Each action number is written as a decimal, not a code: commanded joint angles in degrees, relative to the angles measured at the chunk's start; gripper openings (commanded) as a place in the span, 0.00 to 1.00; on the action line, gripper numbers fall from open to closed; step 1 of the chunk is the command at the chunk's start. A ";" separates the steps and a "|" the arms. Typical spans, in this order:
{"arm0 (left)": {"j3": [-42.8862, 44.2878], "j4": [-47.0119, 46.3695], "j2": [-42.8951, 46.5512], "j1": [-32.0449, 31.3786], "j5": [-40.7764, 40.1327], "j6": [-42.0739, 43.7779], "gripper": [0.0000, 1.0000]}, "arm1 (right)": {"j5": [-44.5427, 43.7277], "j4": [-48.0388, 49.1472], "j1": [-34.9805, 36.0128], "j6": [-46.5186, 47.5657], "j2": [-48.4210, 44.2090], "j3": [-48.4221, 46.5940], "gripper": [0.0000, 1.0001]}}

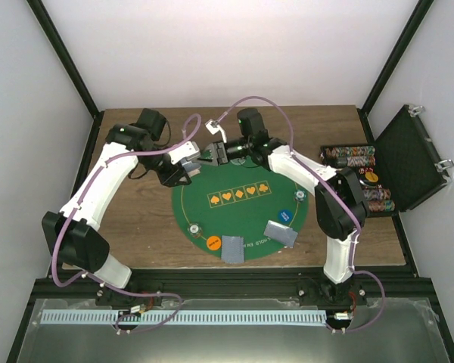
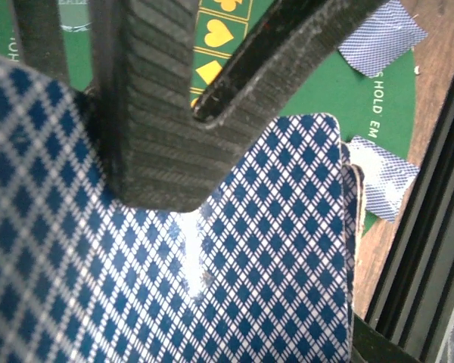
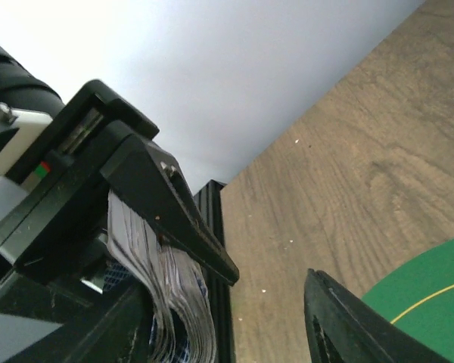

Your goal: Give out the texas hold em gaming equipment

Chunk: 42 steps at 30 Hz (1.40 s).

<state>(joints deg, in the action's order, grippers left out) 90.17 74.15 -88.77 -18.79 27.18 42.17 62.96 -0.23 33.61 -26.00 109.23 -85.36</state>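
My left gripper (image 1: 186,169) is shut on a deck of blue-diamond-backed cards (image 2: 234,287) and holds it above the mat's far left edge. The deck's edge also shows in the right wrist view (image 3: 174,302). My right gripper (image 1: 212,155) is open right at the deck. One ribbed finger (image 2: 151,113) lies on the top card and the other (image 2: 287,45) is raised off it. Two small card piles (image 1: 232,248) (image 1: 281,233) lie face down at the mat's near edge. An orange disc (image 1: 213,243), a blue disc (image 1: 285,216) and two clear-grey discs (image 1: 194,227) (image 1: 300,197) lie on the mat.
The round green mat (image 1: 242,215) with orange suit marks covers the table's middle. An open black case (image 1: 408,155) stands at the right, with rows of poker chips (image 1: 350,156) in it. Black frame posts line the table edges.
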 commanded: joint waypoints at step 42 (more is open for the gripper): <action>-0.48 -3.00 0.25 0.39 0.22 -1.02 0.41 | -2.61 -5.85 1.80 3.07 2.56 -7.38 0.70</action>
<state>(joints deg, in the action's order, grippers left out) 88.29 71.61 -88.88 -18.72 24.69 41.63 60.23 -7.53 34.61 -22.74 110.83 -89.73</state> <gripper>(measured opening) 0.412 0.690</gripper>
